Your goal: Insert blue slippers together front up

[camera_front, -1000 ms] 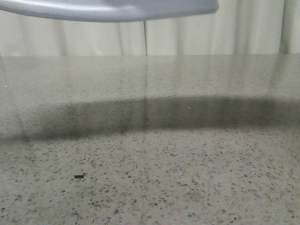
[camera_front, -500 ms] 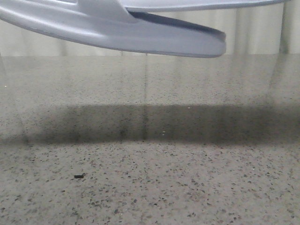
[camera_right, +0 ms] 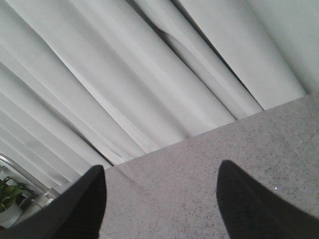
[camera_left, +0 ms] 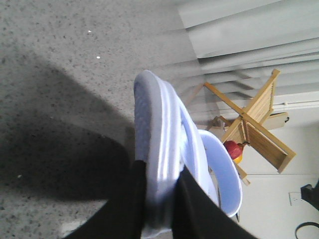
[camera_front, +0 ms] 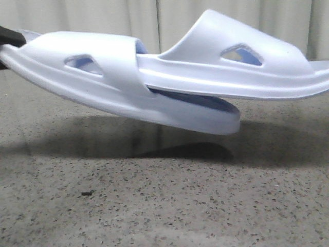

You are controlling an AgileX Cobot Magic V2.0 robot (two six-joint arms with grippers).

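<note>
The pair of pale blue slippers hangs just above the speckled table (camera_front: 164,206) in the front view. One slipper (camera_front: 118,82) slopes down to the right, and the other slipper (camera_front: 241,72) is pushed in under its strap and sticks out to the right. My left gripper (camera_left: 160,172) is shut on the thick sole edge of the slipper (camera_left: 159,129); only a black bit of it (camera_front: 9,35) shows at the front view's left edge. My right gripper (camera_right: 162,172) stands open over bare table, holding nothing.
A small dark speck (camera_front: 86,193) lies on the near table. Pleated curtains (camera_right: 124,74) run behind the table's far edge. A wooden rack (camera_left: 254,124) with a red and yellow object (camera_left: 233,149) stands off the table, and a plant (camera_right: 7,199) is at one side.
The joined slippers have come down from the top edge of the front view to just above the table, and their shadow has moved with them.
</note>
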